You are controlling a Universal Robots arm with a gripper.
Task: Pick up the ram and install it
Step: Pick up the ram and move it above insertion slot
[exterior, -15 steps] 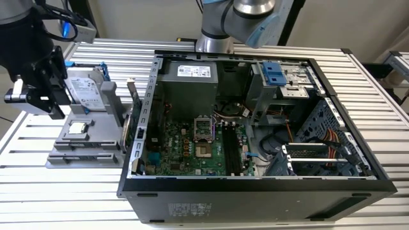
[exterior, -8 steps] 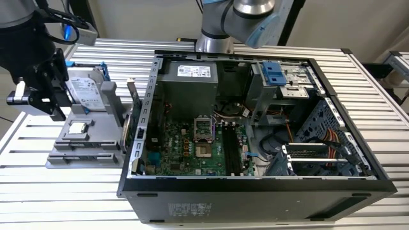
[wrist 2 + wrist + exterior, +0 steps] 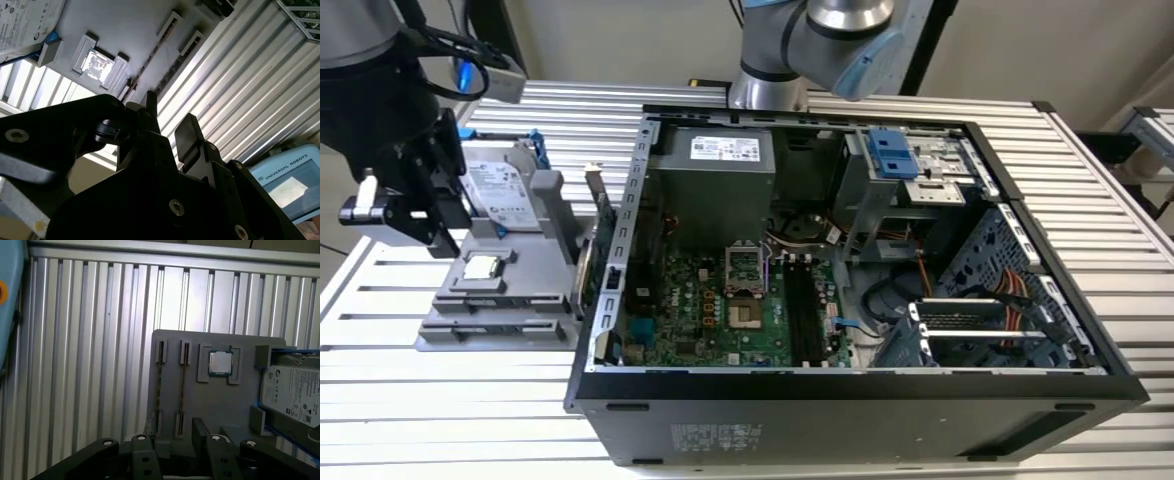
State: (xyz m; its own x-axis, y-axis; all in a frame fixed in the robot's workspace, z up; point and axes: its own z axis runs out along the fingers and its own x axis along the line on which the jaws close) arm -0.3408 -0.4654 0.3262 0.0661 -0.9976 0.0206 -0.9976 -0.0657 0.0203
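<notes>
The jaws of the gripper (image 3: 169, 114) are spread, with nothing held between them. In the first wrist view the ram (image 3: 182, 385) is seen standing on edge in a slot of the gray tray (image 3: 220, 405), just ahead of the jaws. Its long axis is judged to be in line with their gap.

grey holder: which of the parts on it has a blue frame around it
The hard drive, the labelled silver box at the holder's edge. The small square chip beside it sits bare in a grey pocket.
</notes>
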